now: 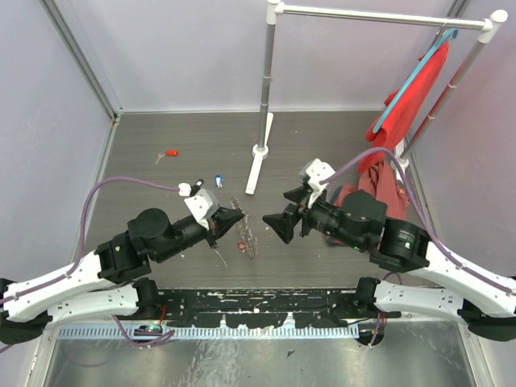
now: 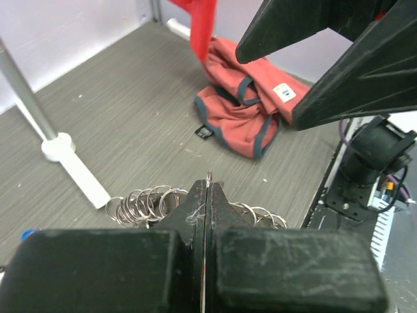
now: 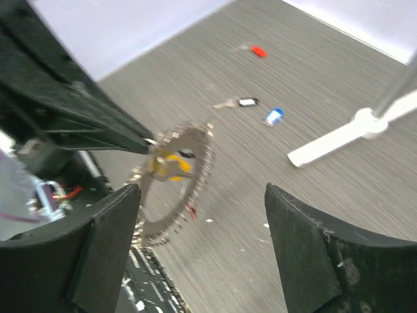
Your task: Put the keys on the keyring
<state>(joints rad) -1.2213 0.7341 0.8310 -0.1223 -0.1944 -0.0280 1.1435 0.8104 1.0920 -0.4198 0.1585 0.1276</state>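
My left gripper point(image 1: 234, 218) is shut on the edge of the keyring point(image 1: 247, 235), a thin grey ring fringed with small silvery rings, and holds it upright high above the table. In the left wrist view the ring's rim point(image 2: 209, 177) pokes out between the closed fingers. My right gripper point(image 1: 284, 211) is open and empty, facing the ring from the right. In the right wrist view the keyring point(image 3: 195, 171) hangs ahead with a yellow key point(image 3: 171, 164) at it. A red key point(image 1: 172, 152), a black key point(image 1: 197, 184) and a blue key point(image 1: 218, 181) lie on the table behind.
The white base point(image 1: 256, 165) and pole point(image 1: 267, 72) of a clothes rack stand behind the grippers. A crumpled red cloth bag point(image 1: 359, 189) lies at the right, and a red garment point(image 1: 413, 90) hangs from the rack. A black strip point(image 1: 258, 302) runs along the near edge.
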